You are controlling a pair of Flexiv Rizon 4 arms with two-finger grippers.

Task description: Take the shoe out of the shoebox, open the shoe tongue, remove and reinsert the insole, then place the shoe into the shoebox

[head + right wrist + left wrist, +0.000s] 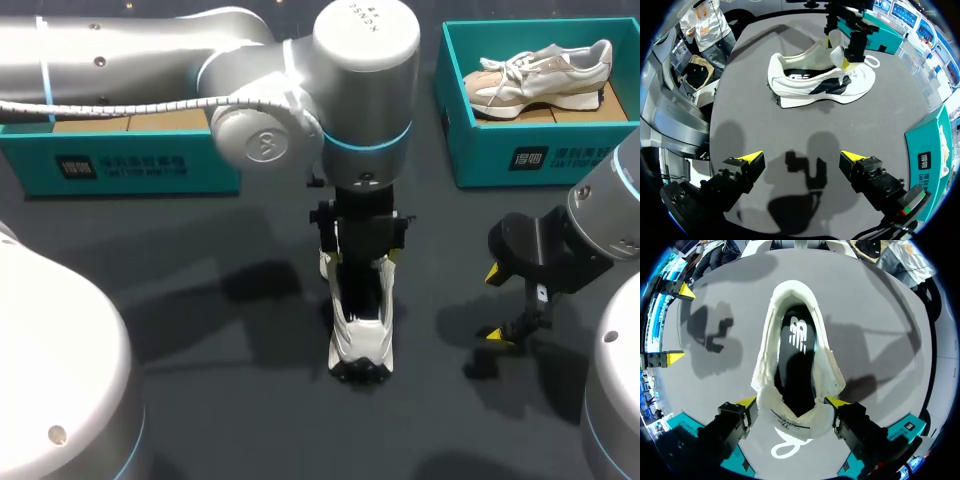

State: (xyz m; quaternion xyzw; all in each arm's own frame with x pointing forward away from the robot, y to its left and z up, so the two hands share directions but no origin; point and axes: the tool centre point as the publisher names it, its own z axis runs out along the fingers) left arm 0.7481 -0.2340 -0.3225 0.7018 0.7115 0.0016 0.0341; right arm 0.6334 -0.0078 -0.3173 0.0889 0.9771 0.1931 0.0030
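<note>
From above, the white shoe [360, 335] stands mid-worktop [200, 330] with its heel toward six o'clock. It is out of the teal shoebox [520, 150] at two o'clock, where a second, beige shoe [540, 75] lies. The left gripper [365, 262] hangs over the white shoe's front. The right gripper [495, 304] waits at three o'clock, probably kept out of the way.

In the left wrist view, the jaws appear to be closing on the tongue [790, 422] from both sides. They don't hold the shoe's mouth wide yet, but the black insole [796, 360], at the gripper's twelve o'clock, lies exposed and not yet removed.

In the right wrist view, the jaws are released with nothing between them. The shoe sits well ahead at twelve o'clock, so this arm seems placed to reach for the insole.
</note>
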